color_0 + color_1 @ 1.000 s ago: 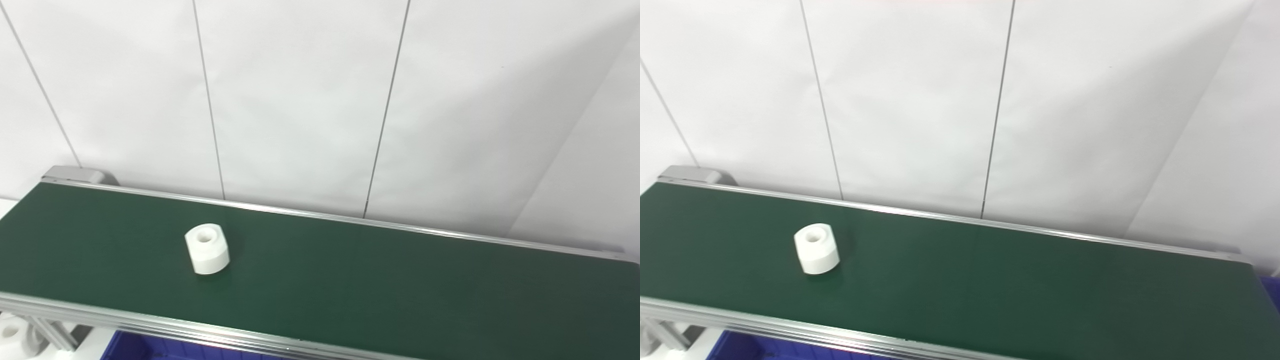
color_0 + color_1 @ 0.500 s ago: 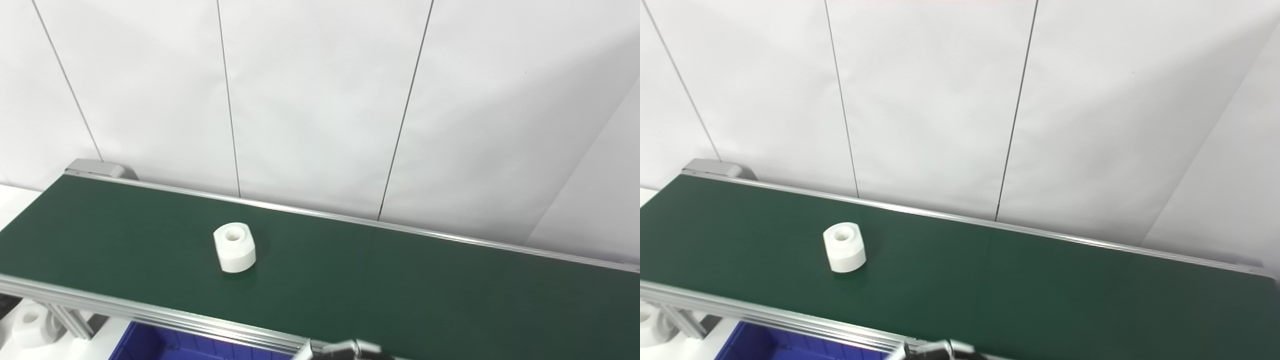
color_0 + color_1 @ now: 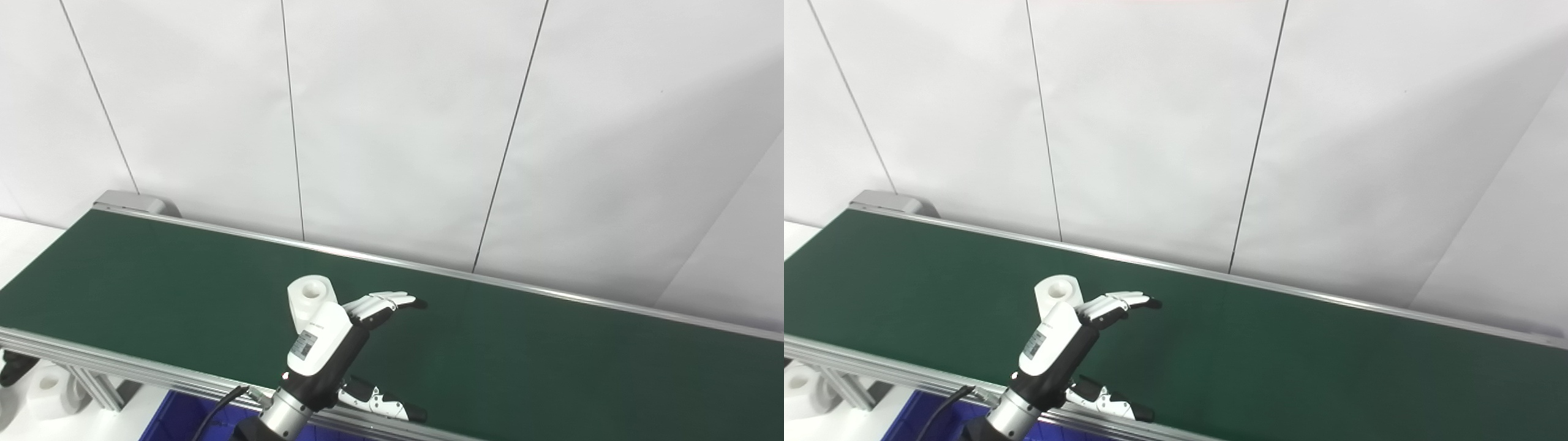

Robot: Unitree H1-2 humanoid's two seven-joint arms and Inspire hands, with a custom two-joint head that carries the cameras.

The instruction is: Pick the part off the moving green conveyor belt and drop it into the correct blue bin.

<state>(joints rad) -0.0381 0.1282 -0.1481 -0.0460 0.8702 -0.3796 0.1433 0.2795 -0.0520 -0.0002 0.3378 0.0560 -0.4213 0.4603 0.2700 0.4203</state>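
Note:
A white cylindrical part with a hole in its top stands on the green conveyor belt, left of the middle. My left hand reaches over the belt's near rail and is open. Its fingers stretch to the right just beside the part, and the thumb points right lower down. The back of the hand hides the part's lower near side. I cannot tell whether the hand touches the part. The part and the hand also show in the right eye view. My right hand is out of view.
A blue bin shows under the belt's near rail at the bottom edge. White parts lie at the lower left, beside the belt's frame. A white panelled wall stands behind the belt.
My left hand has come up from the bottom edge to the part's near right side. The part has ridden a little to the right on the belt. The camera has shifted.

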